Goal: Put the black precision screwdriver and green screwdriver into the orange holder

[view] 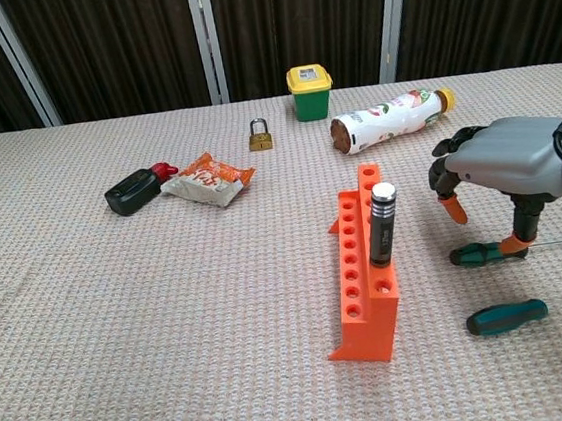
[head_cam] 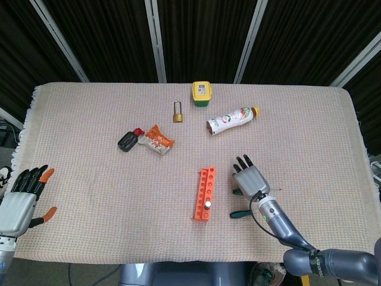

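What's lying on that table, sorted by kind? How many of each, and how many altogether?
Screwdrivers: 3 – black one standing in the holder, green one under the right hand, teal one
Holder: 1
White bottle: 1
Padlock: 1
Yellow-green tub: 1
Snack packet: 1
Black bottle with red cap: 1
Total: 9

Orange plastic stepped holder (view: 365,267) with a row of round sockets stands upright. Black precision screwdriver with silver cap (view: 380,225) sits upright in one socket. Green-handled screwdriver (view: 485,252) lies flat just right of the holder.
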`<state>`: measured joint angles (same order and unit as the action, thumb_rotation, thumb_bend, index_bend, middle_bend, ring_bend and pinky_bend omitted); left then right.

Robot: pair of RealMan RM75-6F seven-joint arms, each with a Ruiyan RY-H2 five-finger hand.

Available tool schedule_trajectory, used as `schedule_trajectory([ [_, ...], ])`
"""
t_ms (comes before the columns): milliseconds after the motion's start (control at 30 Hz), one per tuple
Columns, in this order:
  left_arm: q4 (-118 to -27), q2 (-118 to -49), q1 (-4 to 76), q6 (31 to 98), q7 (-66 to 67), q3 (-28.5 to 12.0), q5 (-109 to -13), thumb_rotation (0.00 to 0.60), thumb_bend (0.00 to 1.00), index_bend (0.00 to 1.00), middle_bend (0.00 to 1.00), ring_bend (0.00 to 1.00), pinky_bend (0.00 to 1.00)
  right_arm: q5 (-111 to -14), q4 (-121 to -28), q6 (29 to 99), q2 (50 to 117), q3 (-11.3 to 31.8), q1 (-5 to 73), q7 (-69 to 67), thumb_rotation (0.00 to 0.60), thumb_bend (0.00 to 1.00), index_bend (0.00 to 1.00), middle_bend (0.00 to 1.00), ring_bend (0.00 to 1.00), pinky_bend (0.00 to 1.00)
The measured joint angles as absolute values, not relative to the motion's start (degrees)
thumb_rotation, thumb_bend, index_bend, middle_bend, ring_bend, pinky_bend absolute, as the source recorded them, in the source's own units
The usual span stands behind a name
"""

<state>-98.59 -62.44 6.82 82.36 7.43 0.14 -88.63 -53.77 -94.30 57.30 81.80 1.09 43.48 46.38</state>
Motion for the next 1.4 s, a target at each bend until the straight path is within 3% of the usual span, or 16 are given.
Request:
schedule_trajectory([
  [1200,-99.30,-61.83,6.89,81.93,8.07,0.35,-88.36,0.600,0.26,0.00,0.00,0.00,0.00,-50.97,-87.10,55.50,86.13,0.11,43.78,45.14,0.600,0.13,0.55,0.19,0.00,0.00],
  [1400,-99.25,-61.57,6.89,81.72,7.75,0.53,-88.37,0.600,0.25,0.00,0.00,0.00,0.00,-51.33,-86.80,55.50,86.39,0.08,43.75,44.97,0.600,0.23,0.56,0.19,0.00,0.00],
])
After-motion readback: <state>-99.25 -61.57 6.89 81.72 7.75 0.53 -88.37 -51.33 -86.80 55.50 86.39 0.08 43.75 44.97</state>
